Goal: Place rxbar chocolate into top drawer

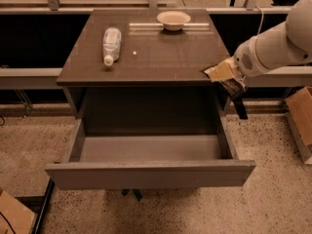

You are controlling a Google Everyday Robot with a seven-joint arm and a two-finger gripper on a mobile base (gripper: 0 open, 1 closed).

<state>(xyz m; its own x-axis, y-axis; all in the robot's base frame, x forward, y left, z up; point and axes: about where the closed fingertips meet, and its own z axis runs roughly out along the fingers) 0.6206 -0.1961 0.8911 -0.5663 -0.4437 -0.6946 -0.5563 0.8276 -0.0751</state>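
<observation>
Floor, far left lower corner: corner of a cardboard box (pixel 9 213), partly cut off by the frame edge. Cabinet top, left half: clear plastic bottle (pixel 111 44) lying on its side, cap toward the front edge, label band around its middle. Dark cabinet (pixel 161 57): flat brown-grey top, open recess below it. Top drawer (pixel 146 174): grey, pulled fully out toward the camera, plain flat front panel, interior floor bare as far as can be seen. Cabinet top, rear centre: pale bowl (pixel 173 19), upright, well apart from the bottle. Right front corner of the cabinet: gripper (pixel 222 73), tan-coloured, hanging just beside and slightly over the top's right edge, above the drawer's right side wall. Rxbar chocolate (pixel 234 87): small flat dark bar, clamped in the gripper's closed fingers, tilted, carried in the air just off the cabinet's right front corner; not inside the drawer. Arm (pixel 273 48): white, rounded, entering from the right edge of the frame. Floor, far right: second cardboard box (pixel 301 113), flap open, standing on the speckled floor.
</observation>
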